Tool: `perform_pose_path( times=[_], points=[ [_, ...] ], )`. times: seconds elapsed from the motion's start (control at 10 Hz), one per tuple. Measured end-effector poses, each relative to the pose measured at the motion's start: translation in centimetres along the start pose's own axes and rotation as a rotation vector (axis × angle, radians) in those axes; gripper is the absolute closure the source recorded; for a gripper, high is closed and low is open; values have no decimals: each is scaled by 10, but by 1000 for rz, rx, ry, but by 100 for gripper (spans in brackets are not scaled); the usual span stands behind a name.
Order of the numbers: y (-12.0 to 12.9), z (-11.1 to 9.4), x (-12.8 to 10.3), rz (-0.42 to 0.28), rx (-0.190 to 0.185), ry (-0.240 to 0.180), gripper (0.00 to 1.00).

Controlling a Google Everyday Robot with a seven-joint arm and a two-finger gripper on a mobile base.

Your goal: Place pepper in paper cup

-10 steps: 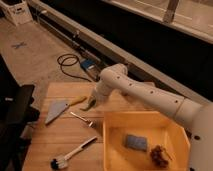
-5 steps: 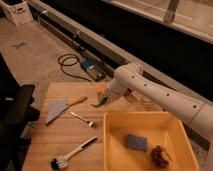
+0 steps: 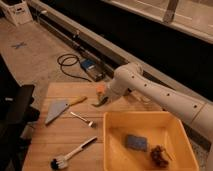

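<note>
My gripper [image 3: 102, 97] is at the end of the white arm that reaches in from the right. It hangs over the back middle of the wooden table [image 3: 50, 137], just behind the yellow bin. It is shut on the pepper [image 3: 96, 104], a slim green curved chili that sticks out below the fingers to the left and is held above the table. A small orange patch [image 3: 101, 90] shows right at the gripper. The paper cup is not in view; the arm may hide it.
A spatula [image 3: 59, 109] with a grey blade and yellow handle lies at the left. A small metal fork [image 3: 82, 119] and a white-handled brush [image 3: 72, 154] lie nearer the front. A yellow bin [image 3: 112, 150] at the right holds a blue-grey sponge [image 3: 136, 142] and a brown lump [image 3: 159, 156]. A black chair [image 3: 17, 107] stands at the left edge.
The gripper has risen from the table near the spatula and moved right with the pepper, and is still moving.
</note>
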Motion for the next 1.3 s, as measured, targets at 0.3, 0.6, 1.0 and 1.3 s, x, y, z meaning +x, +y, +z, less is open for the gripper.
perform_pose_path(
  times=[0.3, 0.6, 1.0, 1.3],
  points=[
    [4, -52, 39, 26, 30, 96, 100],
    [28, -89, 82, 99, 94, 163, 100],
    [55, -106, 118, 190, 153, 171, 100],
    [56, -107, 118, 192, 153, 172, 100]
  ],
)
